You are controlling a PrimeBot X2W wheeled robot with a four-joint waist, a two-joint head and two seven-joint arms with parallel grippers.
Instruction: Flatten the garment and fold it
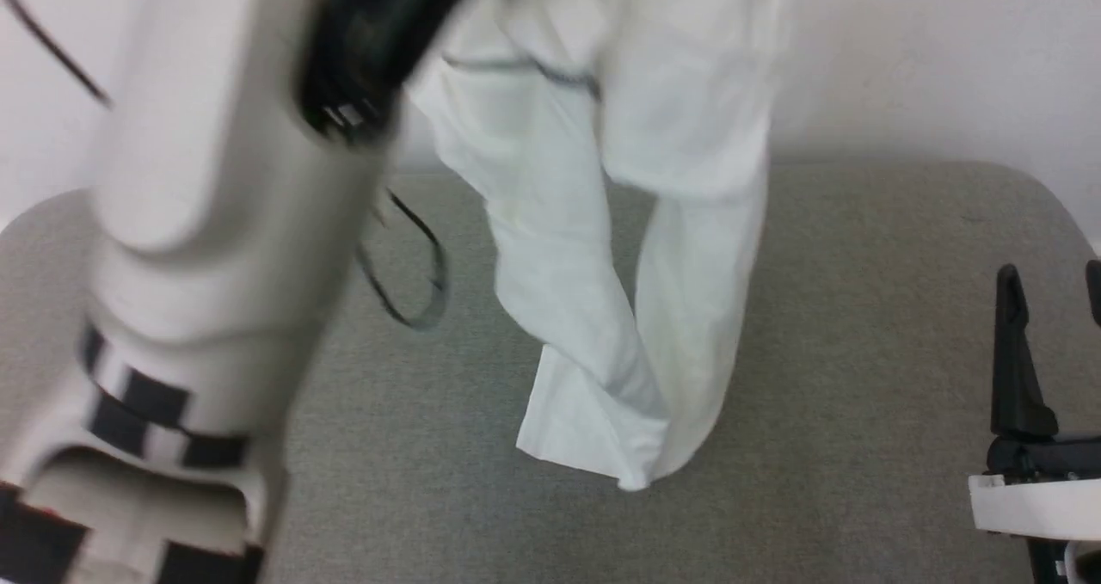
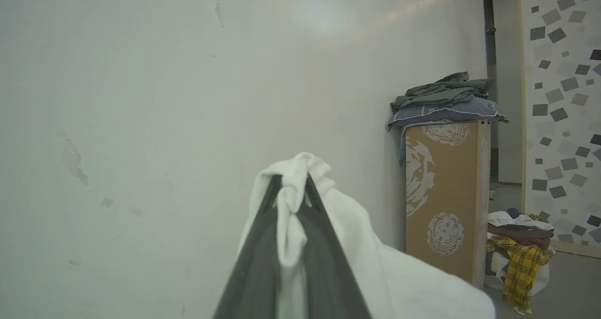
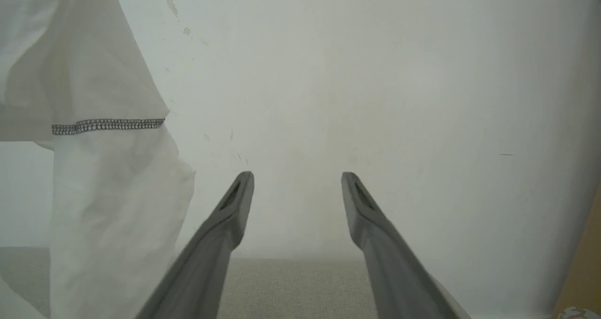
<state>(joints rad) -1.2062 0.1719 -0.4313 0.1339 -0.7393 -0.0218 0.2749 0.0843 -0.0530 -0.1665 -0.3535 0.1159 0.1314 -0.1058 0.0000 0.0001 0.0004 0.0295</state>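
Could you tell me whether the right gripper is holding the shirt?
No, the right gripper stands open and empty, and the shirt hangs off to one side.

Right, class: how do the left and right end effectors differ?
The left end effector is shut on the garment; the right end effector is open, holding nothing. The left is raised, garment hanging from it; the right is lower, but still well above the grey surface. Both have long dark fingers.
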